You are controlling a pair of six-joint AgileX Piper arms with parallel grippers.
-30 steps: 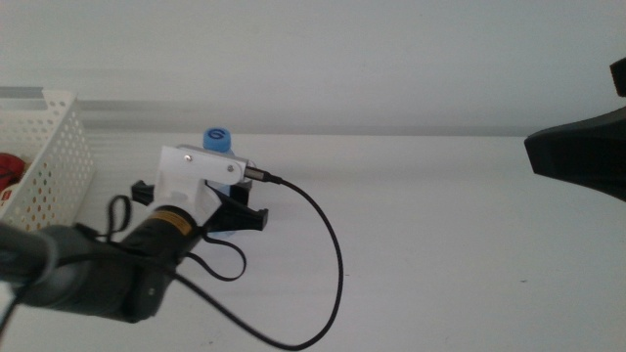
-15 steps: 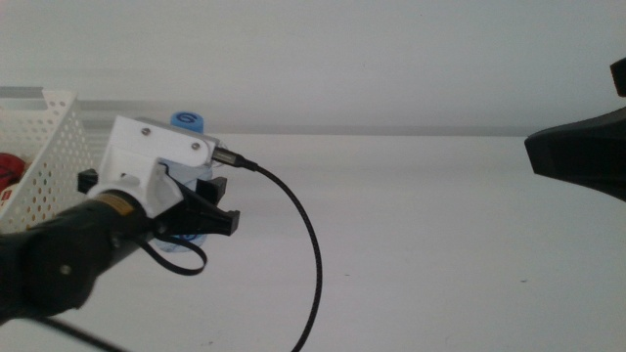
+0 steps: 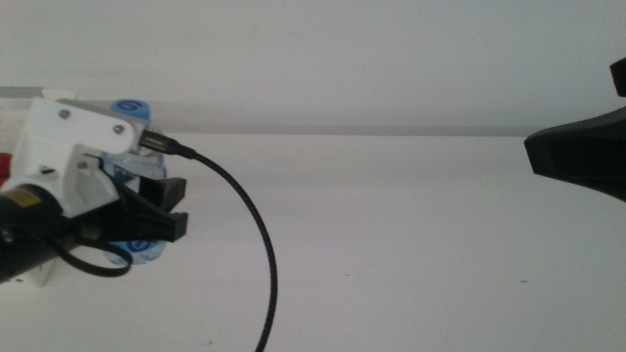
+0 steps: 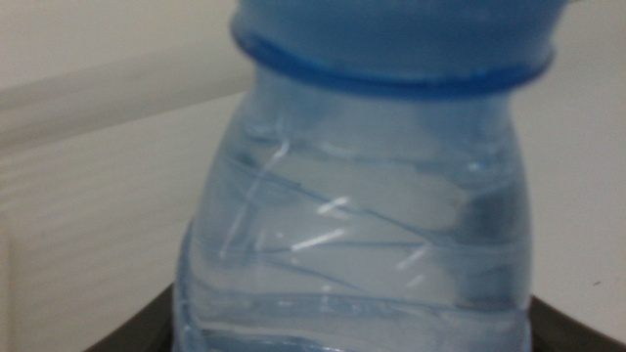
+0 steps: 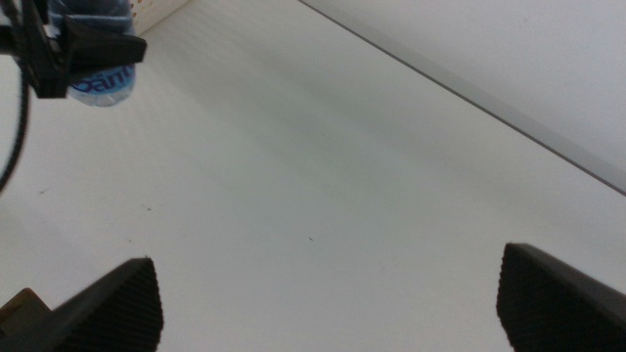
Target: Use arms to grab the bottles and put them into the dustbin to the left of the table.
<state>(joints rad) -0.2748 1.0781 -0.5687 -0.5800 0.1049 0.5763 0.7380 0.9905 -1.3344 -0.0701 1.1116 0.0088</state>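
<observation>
Since the earlier pictures the left tool (image 3: 147, 210) has travelled leftward across the table (image 3: 411, 244), carrying the water bottle (image 3: 132, 176) with it; a second ago the bottle's blue cap (image 3: 129, 107) stood nearer the table's middle, and now it sits close to the picture's left edge in the middle view. The tool is clenched on the clear bottle, its dark jaws pressed against the bottle's sides just below the shoulder. The left wrist view shows this close up: the water bottle (image 4: 362, 225) fills most of the picture, upright, with the blue cap (image 4: 391, 39) above and the dark jaws only just visible at the lower corners. The bottle's blue-printed label shows beneath the jaws in the middle view, and the bottle appears lifted off the table. A thick black cable (image 3: 249, 225) curves from the white wrist housing (image 3: 68, 147) down toward the picture's bottom edge.

Behind the left arm, at the far left, only a sliver of the white dustbin (image 3: 20, 98) can be seen, and a small patch of red (image 3: 4, 161) shows beside the housing; what it belongs to cannot be told here.

The right tool (image 3: 577, 156) waits at the right side of the table, well apart from the bottle. In the right wrist view its two dark jaws stand wide apart, released, with bare table between them, and the left tool (image 5: 83, 49) with the bottle (image 5: 103, 86) appears in the far corner.
</observation>
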